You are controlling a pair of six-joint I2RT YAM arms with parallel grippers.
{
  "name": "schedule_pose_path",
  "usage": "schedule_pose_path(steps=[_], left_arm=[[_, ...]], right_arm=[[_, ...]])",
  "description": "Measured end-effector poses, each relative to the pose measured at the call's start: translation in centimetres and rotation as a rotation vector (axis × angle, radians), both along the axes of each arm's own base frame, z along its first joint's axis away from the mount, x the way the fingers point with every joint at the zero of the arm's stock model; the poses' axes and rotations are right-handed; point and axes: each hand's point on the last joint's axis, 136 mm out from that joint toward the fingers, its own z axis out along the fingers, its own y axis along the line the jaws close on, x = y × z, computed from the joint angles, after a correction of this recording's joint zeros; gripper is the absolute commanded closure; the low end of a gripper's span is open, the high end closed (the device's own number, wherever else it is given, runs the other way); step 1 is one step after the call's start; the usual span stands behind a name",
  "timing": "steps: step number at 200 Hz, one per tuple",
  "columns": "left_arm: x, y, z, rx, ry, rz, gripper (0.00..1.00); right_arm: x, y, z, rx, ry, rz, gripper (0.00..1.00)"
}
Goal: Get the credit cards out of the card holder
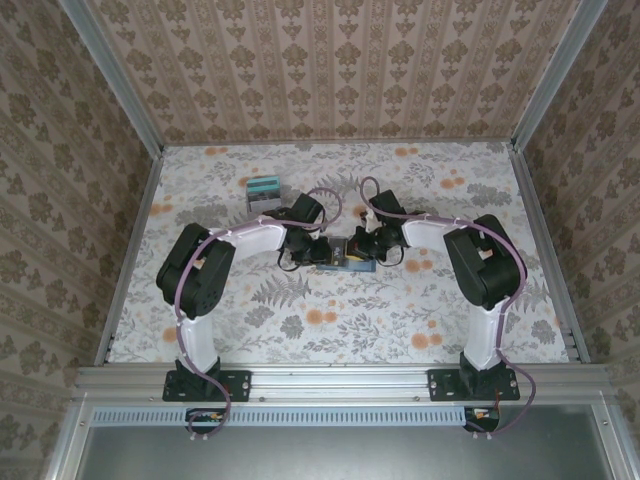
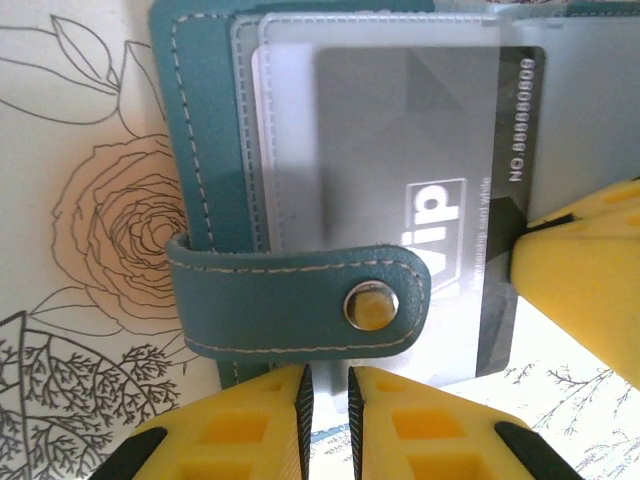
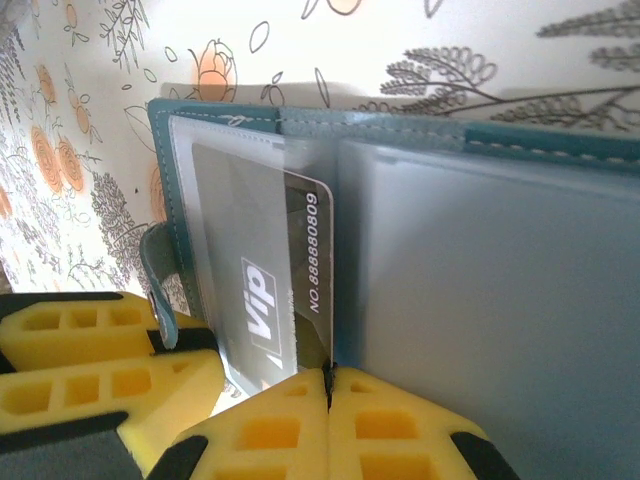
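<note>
The teal-blue card holder (image 1: 345,256) lies open mid-table between both grippers. In the left wrist view its strap with a metal snap (image 2: 372,305) crosses the holder (image 2: 205,130), and a dark grey "VIP" credit card (image 2: 400,130) sticks partly out of a clear sleeve. My left gripper (image 2: 325,378) is shut on the holder's near edge, its jaws a narrow slit apart. My right gripper (image 3: 328,374) is shut on the corner of the grey card (image 3: 305,265), beside the holder's other panel (image 3: 540,140). From above, the left gripper (image 1: 318,250) and right gripper (image 1: 364,247) face each other.
A grey box-like holder with a teal band (image 1: 264,190) lies on the floral tabletop (image 1: 300,330) at the back left. Patterned walls with metal frame posts (image 1: 135,240) close in the table on three sides. The arm bases stand on the near rail (image 1: 340,380).
</note>
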Motion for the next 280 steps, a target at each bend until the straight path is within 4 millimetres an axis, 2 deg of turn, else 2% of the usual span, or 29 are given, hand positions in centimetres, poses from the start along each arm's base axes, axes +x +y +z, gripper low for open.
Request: schedule_pose_path(steps=[24,36,45,66,111,190,237,280], left_arm=[[0.0,0.0,0.0,0.0,0.0,0.001,0.8],[0.0,0.0,0.0,0.0,0.0,0.001,0.8],[0.0,0.0,0.0,0.0,0.0,0.001,0.8],[0.0,0.0,0.0,-0.001,0.0,0.001,0.8],[0.0,0.0,0.0,-0.001,0.0,0.0,0.8],[0.0,0.0,0.0,-0.003,0.002,-0.001,0.8],[0.0,0.0,0.0,-0.003,0.002,-0.001,0.8],[0.0,0.0,0.0,-0.004,0.001,-0.001,0.8]], right_arm=[[-0.1,-0.4,0.0,-0.001,0.001,-0.007,1.0],[-0.2,-0.5,0.0,-0.001,0.005,-0.011,0.82],[-0.2,-0.6,0.0,0.0,0.006,-0.012,0.74],[-0.1,-0.4,0.1,0.012,0.003,-0.009,0.72],[0.0,0.0,0.0,0.018,0.001,-0.01,0.78],[0.0,0.0,-0.3,0.016,0.012,-0.014,1.0],[0.0,-0.5,-0.2,0.015,0.007,-0.019,1.0],[-0.4,-2.5,0.7,0.012,-0.014,-0.042,1.0]])
